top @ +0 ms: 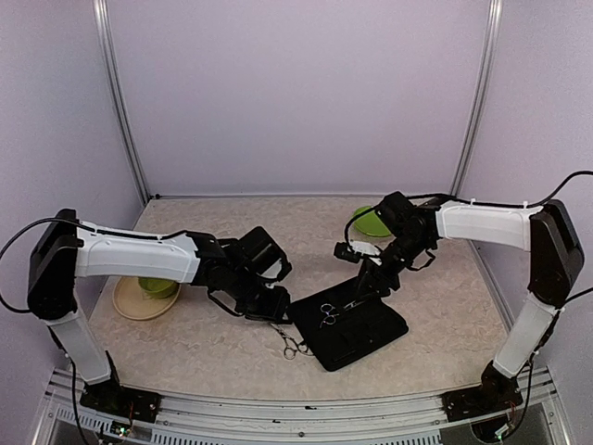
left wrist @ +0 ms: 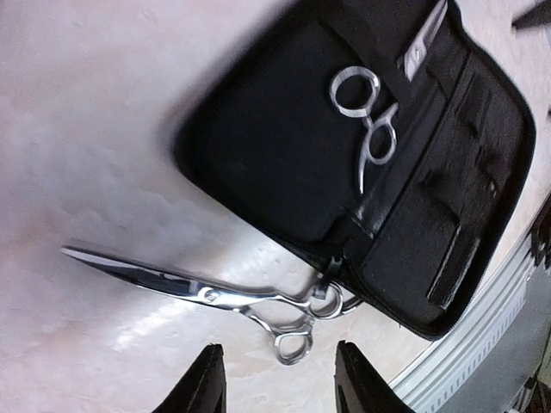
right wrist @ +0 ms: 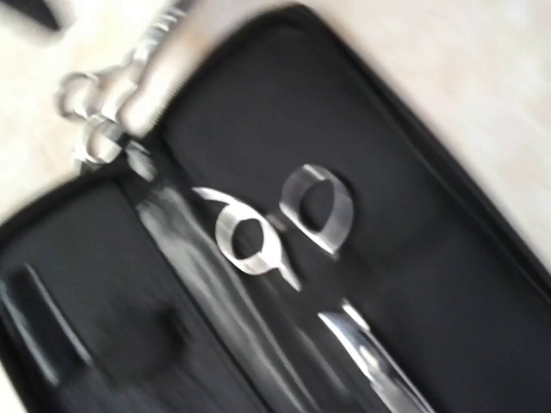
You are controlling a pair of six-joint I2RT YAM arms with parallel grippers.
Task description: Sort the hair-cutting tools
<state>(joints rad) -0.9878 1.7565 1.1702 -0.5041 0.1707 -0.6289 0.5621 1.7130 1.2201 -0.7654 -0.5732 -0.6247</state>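
One pair of silver scissors (left wrist: 215,297) lies flat on the table beside the open black case (left wrist: 258,146), its ring handles touching the case's edge; it also shows in the top view (top: 292,345). My left gripper (left wrist: 280,379) is open and empty, with its fingers either side of the ring handles and just short of them. A second pair of scissors (right wrist: 284,219) lies strapped inside the case (top: 327,315). My right gripper (top: 366,278) hovers over the case's far edge; its fingers do not show. No black hair clips show plainly.
A green bowl (top: 371,221) stands at the back right. Another green bowl (top: 156,286) sits on a tan plate (top: 130,304) at the left. The case (top: 361,329) lies near the table's front edge, with the metal rail just beyond it.
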